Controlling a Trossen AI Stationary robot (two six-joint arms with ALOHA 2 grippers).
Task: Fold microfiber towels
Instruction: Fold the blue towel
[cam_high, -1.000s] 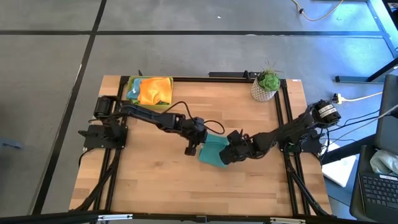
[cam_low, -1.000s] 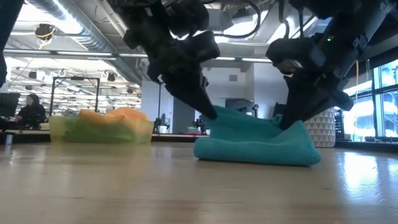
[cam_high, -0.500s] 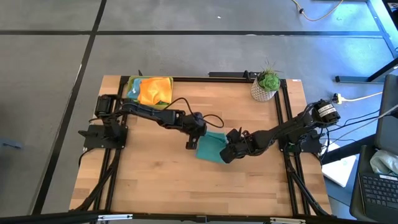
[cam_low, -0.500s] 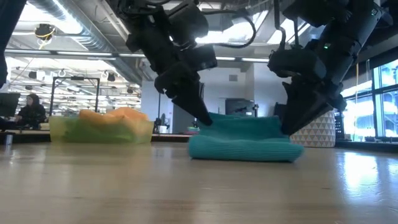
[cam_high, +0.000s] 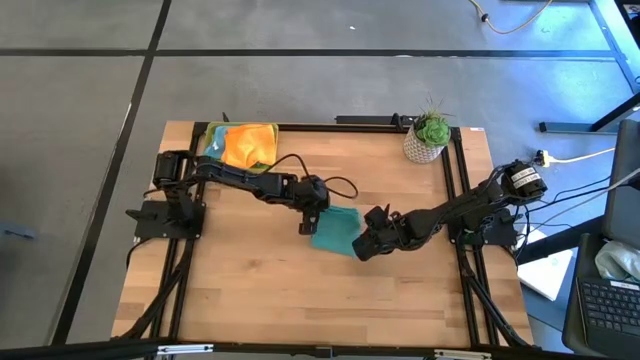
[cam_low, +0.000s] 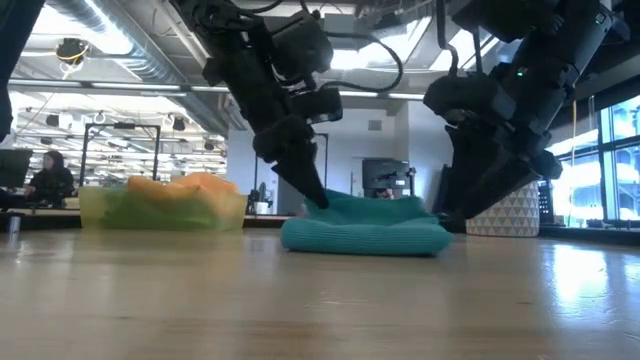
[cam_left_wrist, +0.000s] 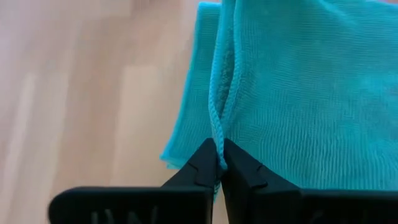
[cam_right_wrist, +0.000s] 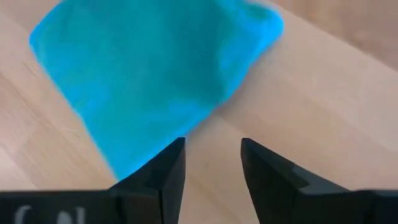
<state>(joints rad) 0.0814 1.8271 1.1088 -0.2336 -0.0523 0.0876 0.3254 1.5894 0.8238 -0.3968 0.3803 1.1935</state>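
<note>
Near the middle of the tabletop lies the teal towel (cam_high: 336, 230), folded into a flat pad whose near edge slants slightly from the far-left toward the near-right. The right gripper (cam_high: 366, 246) sits low just beside its right edge, fingers (cam_right_wrist: 163, 174) spread apart and holding nothing, its arm stretched in from the right edge. The left gripper (cam_high: 310, 220) pinches the towel's left hem tightly between closed fingers (cam_left_wrist: 205, 163), its arm reaching from the left edge. In the far-left corner a tray (cam_high: 212, 132) holds the orange towel (cam_high: 249, 145); a potted plant (cam_high: 430, 134) stands in the far-right corner.
</note>
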